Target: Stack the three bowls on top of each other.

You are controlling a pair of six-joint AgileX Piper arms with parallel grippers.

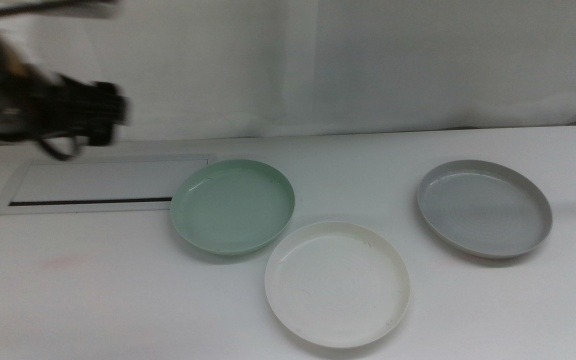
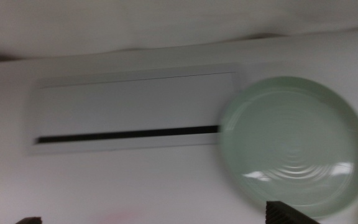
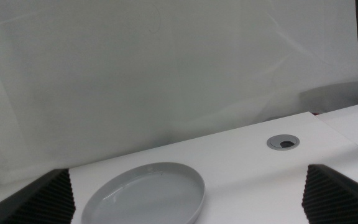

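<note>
The white desk [image 1: 118, 300] carries all three bowls, each lying flat and separate, none stacked. The mint green bowl [image 1: 233, 206] sits left of centre. The white bowl [image 1: 337, 283] lies nearer the front edge, just beside the green one, their rims very close or touching; which of the two cannot be determined. The grey bowl [image 1: 483, 208] lies well apart to the right.

A flat rectangular grey panel [image 1: 103, 183] with a dark slot along one long side lies on the desk to the left of the mint green bowl, its end just beside that bowl's rim.

The left gripper [image 1: 93, 105] hangs above the desk at the far left, over the rear of the panel, blurred in the middle view. Its wrist view shows the panel and the mint green bowl [image 2: 294, 144] below it, with only the tips of the two jaws at the frame edge, set wide apart and holding nothing.

The right gripper [image 3: 185, 214] is out of the middle view. Its wrist view shows its jaws spread wide and empty, with the grey bowl [image 3: 145, 193] between them and a round cable grommet [image 3: 283, 142] set in the desk beyond.

No brand, label or legible writing is visible on any item.
</note>
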